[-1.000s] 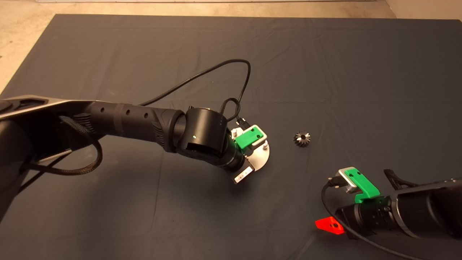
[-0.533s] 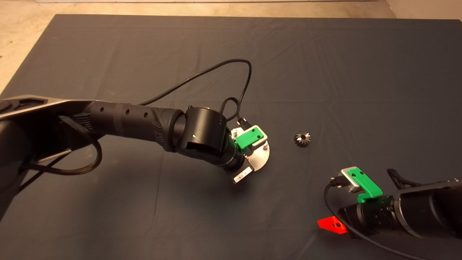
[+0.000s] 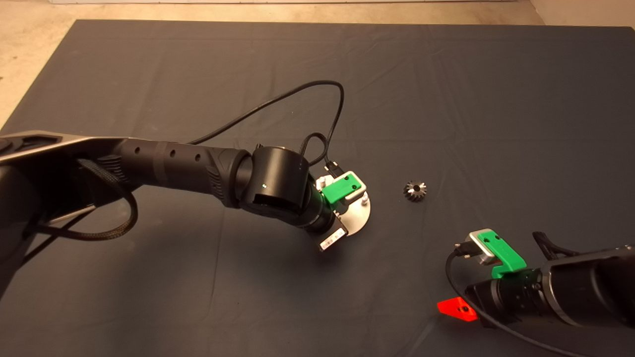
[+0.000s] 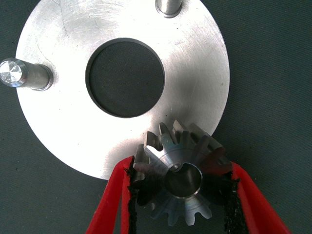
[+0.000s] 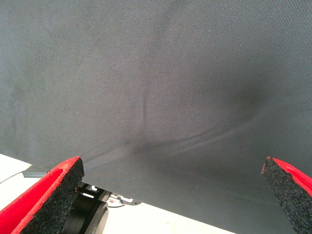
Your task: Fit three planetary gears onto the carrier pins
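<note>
Gear (image 4: 181, 176), silvery and toothed, sits clamped between the black pads (image 4: 139, 187) of the left gripper (image 4: 183, 195), held over the edge of the flat silver disc (image 4: 63, 131). Through the gear's centre hole a pin top seems to show, though whether the gear is seated on it cannot be told. Two other pins stand bare on the disc, one (image 4: 24, 74) at its rim beside the large central hole and a second (image 4: 169, 7) further round the rim. In the head view the left gripper (image 3: 342, 191) covers most of the disc (image 3: 361, 218) near the middle of the dark mat (image 3: 446, 99), its black cable (image 3: 297, 99) looping up over the mat behind it. A darker gear (image 3: 415, 191) lies alone on the mat just to the right of the disc, apart from both grippers. The right gripper (image 3: 459, 307) waits low at the lower right edge, and its wrist view shows its fingers (image 5: 48, 190) spread wide apart over bare mat (image 5: 156, 87), holding nothing.
</note>
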`<state>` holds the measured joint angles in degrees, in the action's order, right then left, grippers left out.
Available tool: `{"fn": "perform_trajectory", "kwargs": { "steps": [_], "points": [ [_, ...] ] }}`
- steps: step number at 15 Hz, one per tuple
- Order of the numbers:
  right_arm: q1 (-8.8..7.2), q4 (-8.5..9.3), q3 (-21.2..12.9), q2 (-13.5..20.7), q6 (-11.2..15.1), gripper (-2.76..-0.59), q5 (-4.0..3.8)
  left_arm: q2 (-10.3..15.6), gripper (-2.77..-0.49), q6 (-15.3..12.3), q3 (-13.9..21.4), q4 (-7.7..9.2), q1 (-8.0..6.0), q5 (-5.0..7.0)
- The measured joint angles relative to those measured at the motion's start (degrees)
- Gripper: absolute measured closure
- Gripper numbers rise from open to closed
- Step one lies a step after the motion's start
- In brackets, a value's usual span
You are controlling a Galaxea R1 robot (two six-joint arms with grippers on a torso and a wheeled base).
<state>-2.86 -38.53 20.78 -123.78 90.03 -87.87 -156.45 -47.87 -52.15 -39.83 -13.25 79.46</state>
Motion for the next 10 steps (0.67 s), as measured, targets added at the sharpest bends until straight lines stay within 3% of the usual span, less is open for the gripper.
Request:
{"fn": "perform_trajectory", "kwargs": {
  "steps": [2,10],
  "points": [
    [0.0,0.0,0.0,0.0,0.0,-2.75,0.0,0.1,-0.86,0.0,-0.3,0.04,-0.06,0.4],
    [0.0,0.0,0.0,0.2,0.0,-2.75,0.0,0.5,-0.86,0.0,-0.3,0.17,-0.08,0.17]
  ]
}}
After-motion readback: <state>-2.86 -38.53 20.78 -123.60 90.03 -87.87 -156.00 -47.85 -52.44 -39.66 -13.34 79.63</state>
